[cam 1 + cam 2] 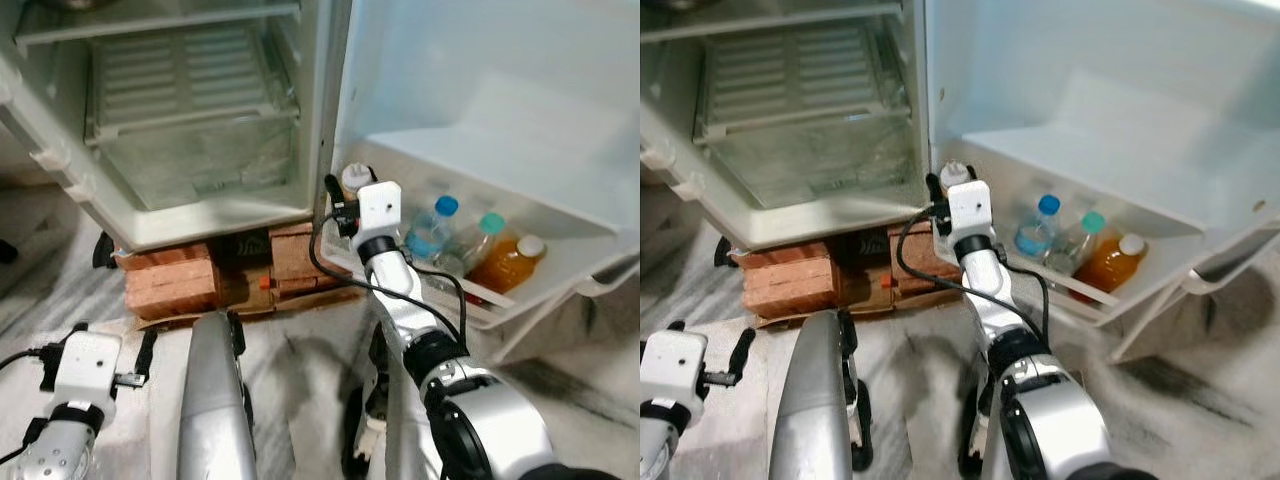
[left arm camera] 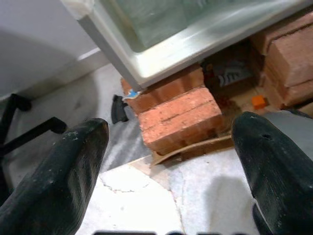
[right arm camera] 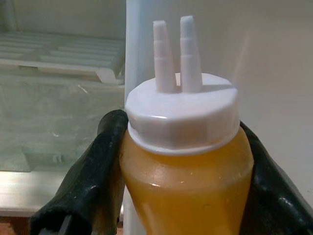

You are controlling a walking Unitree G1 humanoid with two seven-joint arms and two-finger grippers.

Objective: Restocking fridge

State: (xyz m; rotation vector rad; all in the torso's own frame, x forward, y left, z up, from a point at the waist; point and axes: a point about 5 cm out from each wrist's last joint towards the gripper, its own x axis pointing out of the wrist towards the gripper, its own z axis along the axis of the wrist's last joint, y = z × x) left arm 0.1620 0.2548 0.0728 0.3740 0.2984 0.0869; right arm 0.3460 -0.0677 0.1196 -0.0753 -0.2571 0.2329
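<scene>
An orange squeeze bottle (image 3: 186, 171) with a white twin-spout cap (image 1: 355, 178) sits between the black fingers (image 3: 88, 181) of my right gripper (image 1: 345, 200), which is shut on it. I hold it at the left end of the fridge door shelf (image 1: 520, 300), close to the hinge edge. The shelf holds a blue-capped bottle (image 1: 432, 228), a teal-capped bottle (image 1: 478, 238) and an orange juice bottle (image 1: 508, 263). The open fridge (image 1: 190, 120) has a dark round item on its upper shelf. My left gripper (image 2: 171, 147) hangs low over the floor, open and empty.
The fridge stands on stacked red bricks (image 1: 175, 280) with cardboard under them. A black chair base (image 2: 24, 127) lies on the marble floor at the left. My silver leg (image 1: 215, 400) is at the bottom centre.
</scene>
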